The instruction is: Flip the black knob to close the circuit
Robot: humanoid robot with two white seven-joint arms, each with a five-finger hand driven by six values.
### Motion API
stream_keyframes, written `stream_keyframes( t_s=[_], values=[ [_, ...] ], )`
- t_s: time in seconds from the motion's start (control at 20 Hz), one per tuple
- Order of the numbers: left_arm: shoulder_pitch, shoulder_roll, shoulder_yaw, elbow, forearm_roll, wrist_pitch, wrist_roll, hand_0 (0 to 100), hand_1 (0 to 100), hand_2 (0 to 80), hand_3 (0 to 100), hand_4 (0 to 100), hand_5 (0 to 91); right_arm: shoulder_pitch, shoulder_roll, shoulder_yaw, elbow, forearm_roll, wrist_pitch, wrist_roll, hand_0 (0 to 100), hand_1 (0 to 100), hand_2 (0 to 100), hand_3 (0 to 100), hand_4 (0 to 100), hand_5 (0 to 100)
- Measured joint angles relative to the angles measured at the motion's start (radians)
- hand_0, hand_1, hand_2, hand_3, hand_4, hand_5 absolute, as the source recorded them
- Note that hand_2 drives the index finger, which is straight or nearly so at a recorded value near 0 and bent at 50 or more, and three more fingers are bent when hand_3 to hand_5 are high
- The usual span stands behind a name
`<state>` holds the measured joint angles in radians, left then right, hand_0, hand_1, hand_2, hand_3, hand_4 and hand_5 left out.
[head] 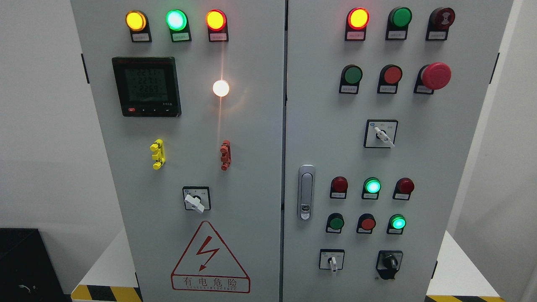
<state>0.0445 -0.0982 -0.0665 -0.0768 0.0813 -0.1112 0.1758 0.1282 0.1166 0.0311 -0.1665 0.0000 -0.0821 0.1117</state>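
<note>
A grey electrical cabinet with two doors fills the head view. The black knob [390,263] sits at the lower right of the right door [423,167], its handle pointing roughly up. No robot hand or arm shows in the frame.
White selector switches sit to the knob's left [332,262], higher on the right door [383,135] and on the left door [195,202]. A red mushroom stop button [435,76], lit lamps, a door handle [306,192] and a meter [147,86] are also on the panel. A black box [25,264] stands at the lower left.
</note>
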Motion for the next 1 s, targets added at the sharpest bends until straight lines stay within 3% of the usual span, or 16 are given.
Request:
stream_keyframes(
  t_s=[1.0],
  values=[
    [0.0,0.0,0.0,0.0,0.0,0.0,0.001,12,56,0.0,0,0,0.0,-0.024,0.0,0.013,0.003,0.011,-0.002,0.012,0,11,0,0,0,0]
  ],
)
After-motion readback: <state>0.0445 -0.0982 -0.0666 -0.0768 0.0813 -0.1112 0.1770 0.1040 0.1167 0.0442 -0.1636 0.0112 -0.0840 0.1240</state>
